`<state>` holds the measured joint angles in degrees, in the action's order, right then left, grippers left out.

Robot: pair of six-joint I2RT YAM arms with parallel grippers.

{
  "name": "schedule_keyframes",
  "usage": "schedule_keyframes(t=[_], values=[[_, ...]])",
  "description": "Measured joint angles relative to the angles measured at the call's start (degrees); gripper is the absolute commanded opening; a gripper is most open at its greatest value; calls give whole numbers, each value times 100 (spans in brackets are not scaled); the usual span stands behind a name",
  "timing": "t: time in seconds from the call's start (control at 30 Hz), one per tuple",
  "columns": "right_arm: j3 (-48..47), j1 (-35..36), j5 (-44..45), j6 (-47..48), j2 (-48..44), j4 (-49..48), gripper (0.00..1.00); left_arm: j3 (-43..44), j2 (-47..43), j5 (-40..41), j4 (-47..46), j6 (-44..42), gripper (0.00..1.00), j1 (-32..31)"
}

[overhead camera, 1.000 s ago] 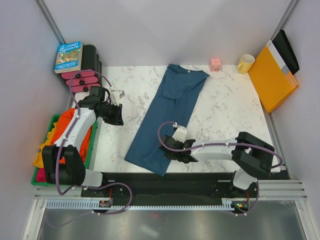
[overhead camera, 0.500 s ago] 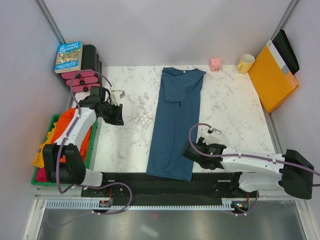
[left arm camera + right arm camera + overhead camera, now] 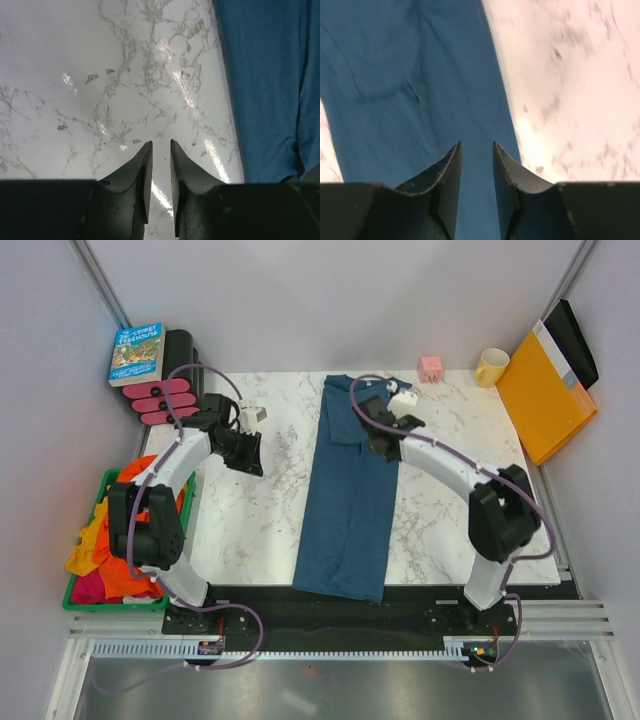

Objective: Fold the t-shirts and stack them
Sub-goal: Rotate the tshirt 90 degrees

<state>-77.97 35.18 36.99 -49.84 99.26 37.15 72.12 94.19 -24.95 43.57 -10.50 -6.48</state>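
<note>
Moved since half a second earlier: the right pincer (image 3: 378, 428) has been carried from the near hem to the far, collar end of the garment. The left pincer (image 3: 250, 452) has been shifted slightly farther up the surface. The garment itself has not been displaced.

Right pincer (image 3: 476, 145): released, with its fingers narrowly parted and nothing gripped. It is held over the right border of the large dark teal-blue cloth t-shirt (image 3: 350, 500), close below the collar.

Left pincer (image 3: 161, 144): likewise released and empty. A slim gap is seen between its fingers. It is held over the bare white marbled surface (image 3: 460, 440), well to the left of the shirt's edge.

Teal-blue shirt: laid flat at mid-surface, with sleeves and sides already turned in so that one long narrow strip is formed. Its long axis runs from near to far. The collar points to the far edge and the hem lies at the near edge, swung slightly leftward.

Remaining stock: bright orange, yellow and pink-red cloth t-shirts (image 3: 125, 510) are heaped unfolded in the green plastic crate (image 3: 75, 602) at the left.

Progress, as judged: the lengthwise fold of the first shirt is done. The crosswise folds are still owed, the crate's shirts are untouched, and no stack has been begun.
</note>
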Motion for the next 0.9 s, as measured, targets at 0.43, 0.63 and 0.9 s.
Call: schedule_keyframes(t=[0.43,0.63,0.9], values=[[-5355,-1163,-1051,1937,3834,455,35,385,393,251,15,151,26,-160],[-5558,-1204,-1576,2015,4728,592,35,378,393,354,66,149,26,-160],[-5993,-1231,-2332,2118,5069,555,40,378,450,455,85,151,26,-160]])
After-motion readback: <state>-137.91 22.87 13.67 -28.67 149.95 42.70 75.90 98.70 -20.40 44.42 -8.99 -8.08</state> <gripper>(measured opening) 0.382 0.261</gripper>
